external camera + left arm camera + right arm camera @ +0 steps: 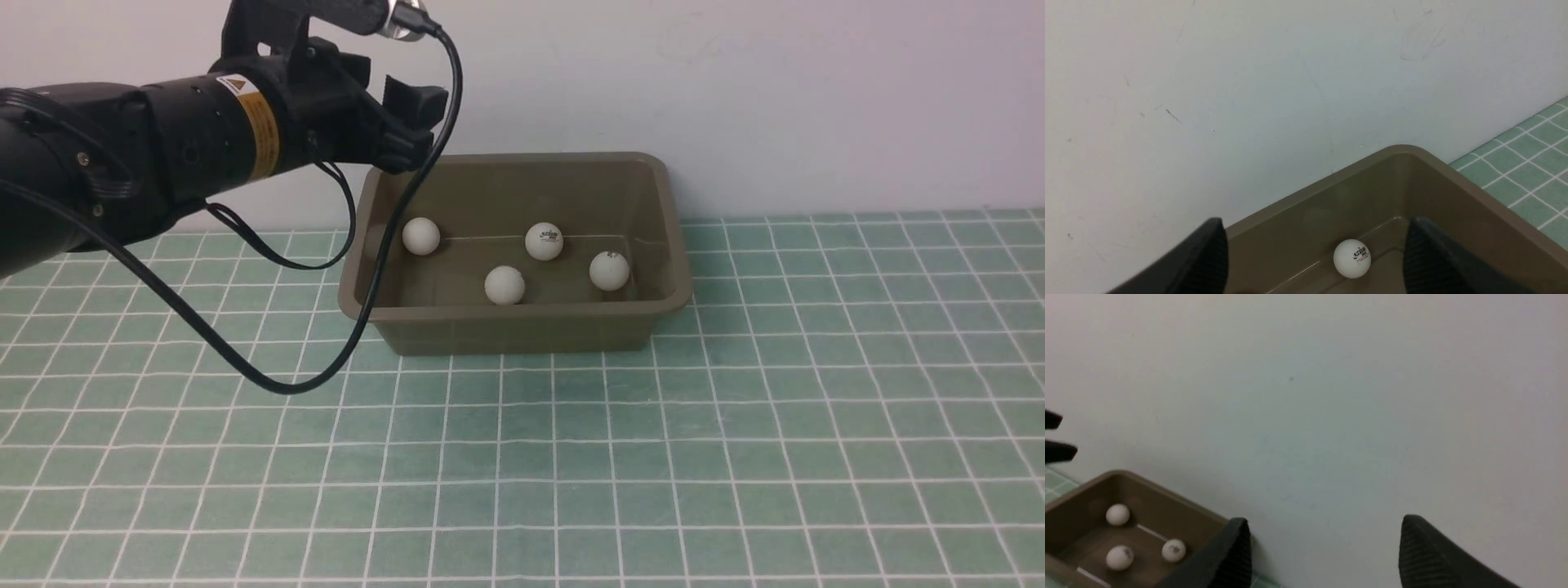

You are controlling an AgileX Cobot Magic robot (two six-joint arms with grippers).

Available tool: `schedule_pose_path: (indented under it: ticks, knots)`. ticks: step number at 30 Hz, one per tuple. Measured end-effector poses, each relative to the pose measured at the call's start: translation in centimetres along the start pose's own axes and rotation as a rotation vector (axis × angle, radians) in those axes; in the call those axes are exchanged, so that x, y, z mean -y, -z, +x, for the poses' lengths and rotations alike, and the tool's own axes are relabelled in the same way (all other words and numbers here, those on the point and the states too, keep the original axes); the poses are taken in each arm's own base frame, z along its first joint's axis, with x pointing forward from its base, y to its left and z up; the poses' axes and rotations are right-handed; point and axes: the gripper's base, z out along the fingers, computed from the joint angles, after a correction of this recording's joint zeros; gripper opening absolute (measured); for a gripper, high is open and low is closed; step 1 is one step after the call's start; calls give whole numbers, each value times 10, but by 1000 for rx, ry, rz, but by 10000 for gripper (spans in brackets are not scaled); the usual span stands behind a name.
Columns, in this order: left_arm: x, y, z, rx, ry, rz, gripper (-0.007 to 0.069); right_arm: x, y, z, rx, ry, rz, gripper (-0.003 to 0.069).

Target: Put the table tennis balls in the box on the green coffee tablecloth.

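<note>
The right pincer [1323, 549] stands open. On the green coffee tablecloth [555, 465] sits the box [522, 331], with four table tennis balls [504, 285] inside it. Above the box's left end, the left pincer [412, 122] is spread open, holding nothing.

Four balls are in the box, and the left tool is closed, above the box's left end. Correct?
Not closed: the left wrist view shows the left tool open, jaws wide apart. The rest stands.
</note>
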Motion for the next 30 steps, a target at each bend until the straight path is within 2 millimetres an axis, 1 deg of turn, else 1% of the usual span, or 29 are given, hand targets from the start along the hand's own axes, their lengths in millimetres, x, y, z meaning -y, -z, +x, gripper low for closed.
schedule_pose_path:
  ticks: [1, 2, 5, 7, 11, 12, 13, 16, 19, 21, 25, 28, 30]
  knots:
    - [1, 0, 0, 2, 2, 8, 520, -5, 7, 16, 38, -33, 9, 447]
    - [1, 0, 0, 3, 1, 14, 520, -8, 10, 28, 57, -53, 17, 447]
    - [2, 0, -1, 6, 0, 26, 520, -13, 18, 49, 111, -91, 40, 447]
    - [3, 0, -1, 9, 0, 36, 520, -15, 20, 60, 124, -99, 51, 447]
    - [5, 0, -1, 14, -2, 59, 520, -18, 20, 74, 118, -104, 56, 447]
    - [6, 0, -1, 16, -2, 67, 520, -20, 19, 82, 102, -106, 54, 447]
    - [6, 0, -1, 16, 0, 67, 520, -20, 19, 83, 99, -106, 53, 447]
    - [6, 0, -2, 16, 15, 70, 520, -24, 15, 100, 48, -109, 43, 447]
    - [8, 0, -2, 19, 19, 86, 520, -27, 13, 110, 12, -110, 33, 447]
    - [8, 0, -2, 21, 19, 93, 520, -28, 12, 113, -1, -111, 29, 447]
    - [9, 0, -2, 21, 21, 98, 520, -34, 10, 132, -90, -114, -2, 447]
    - [10, 1, -2, 24, 35, 112, 520, -37, 10, 140, -149, -116, -28, 447]
    - [11, 1, -2, 24, 41, 118, 520, -38, 11, 142, -168, -116, -38, 447]
